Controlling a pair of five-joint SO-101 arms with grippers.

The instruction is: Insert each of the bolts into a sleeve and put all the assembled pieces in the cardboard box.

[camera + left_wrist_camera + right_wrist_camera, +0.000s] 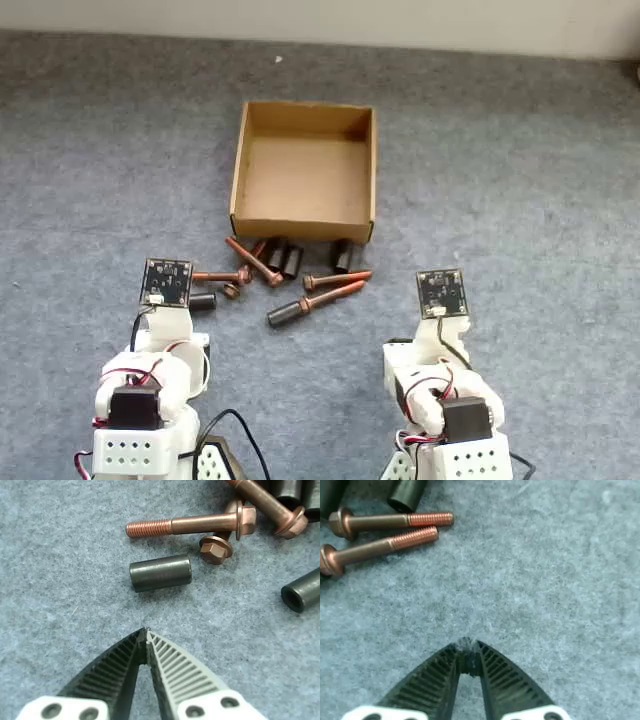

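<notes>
Left pincer (146,632) and right pincer (467,644) are clenched, empty. Copper-coloured threaded bolts (192,524) and dark cylindrical metal sleeves (160,573) lie scattered just before the open cardboard box (240,170). They look rigid, slick and apt to roll; grip mid-length.

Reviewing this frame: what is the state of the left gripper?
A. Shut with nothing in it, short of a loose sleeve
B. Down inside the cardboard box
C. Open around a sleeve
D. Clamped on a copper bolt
A: in the left wrist view, the left gripper has its fingertips together with nothing between them. The dark sleeve lies apart from it, next to a copper bolt.
</notes>
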